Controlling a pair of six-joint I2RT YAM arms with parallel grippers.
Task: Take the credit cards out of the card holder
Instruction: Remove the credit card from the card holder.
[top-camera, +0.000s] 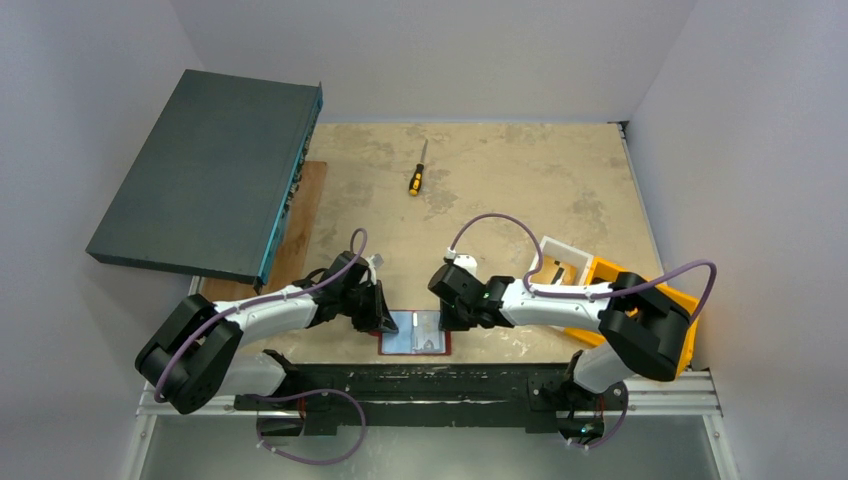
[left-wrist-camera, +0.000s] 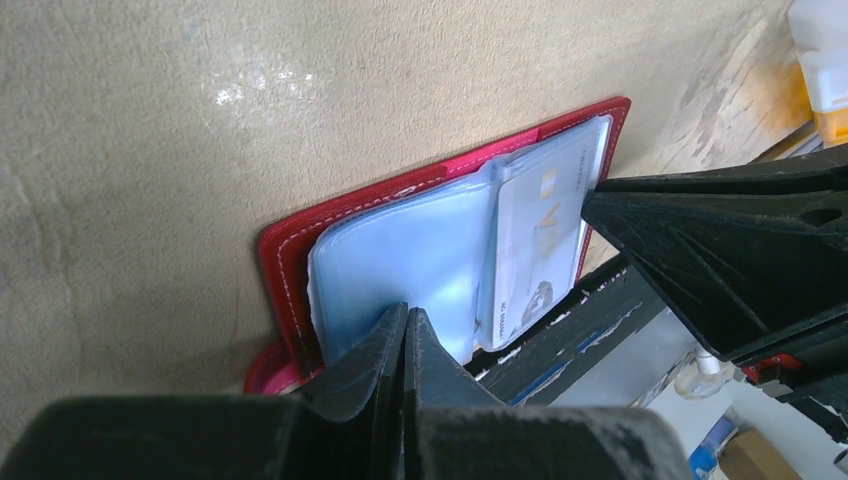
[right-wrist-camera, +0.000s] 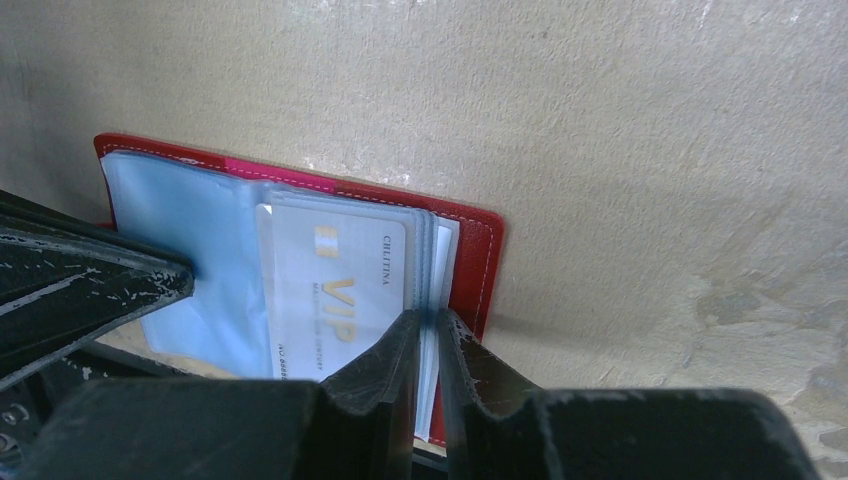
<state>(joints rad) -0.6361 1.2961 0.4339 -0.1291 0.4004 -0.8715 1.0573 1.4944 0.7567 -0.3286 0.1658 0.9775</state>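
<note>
Now the card holder (top-camera: 415, 333) lies open at the near edge of the tabletop (top-camera: 500, 200) between both arms, left tool (left-wrist-camera: 405, 330) shut, pressing its left page, right tool (right-wrist-camera: 430, 325) nearly shut, nipping the right long edge of the credit cards (right-wrist-camera: 335, 290), whose long axis runs front to back.

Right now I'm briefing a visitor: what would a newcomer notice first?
The open red card holder at the near edge of the table, with a pale VIP card in its clear sleeves. The left gripper rests shut at its left side, the right gripper pinches the sleeves' right edge. A dark box lies far left.
</note>
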